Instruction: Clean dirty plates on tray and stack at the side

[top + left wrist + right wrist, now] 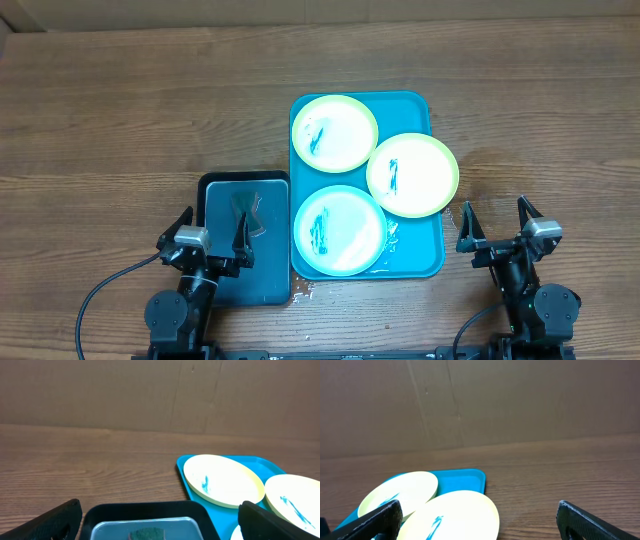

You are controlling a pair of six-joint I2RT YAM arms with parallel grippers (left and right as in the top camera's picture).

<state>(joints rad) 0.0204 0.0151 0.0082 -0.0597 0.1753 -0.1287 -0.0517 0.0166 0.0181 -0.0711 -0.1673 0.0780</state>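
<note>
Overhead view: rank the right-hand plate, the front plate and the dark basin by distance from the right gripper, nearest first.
1. Right-hand plate, overhanging the right rim of the tray, nearest the right gripper.
2. Front plate, at the tray's front left.
3. Dark basin, left of the tray.

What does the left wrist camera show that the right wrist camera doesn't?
Only the left wrist view shows the dark basin with something greenish inside, plus a sliver of a third plate. Both wrist views show the far right corner of the tray. Both show that turquoise tray, the same two smeared plates, the wooden table and the brown backdrop.
</note>
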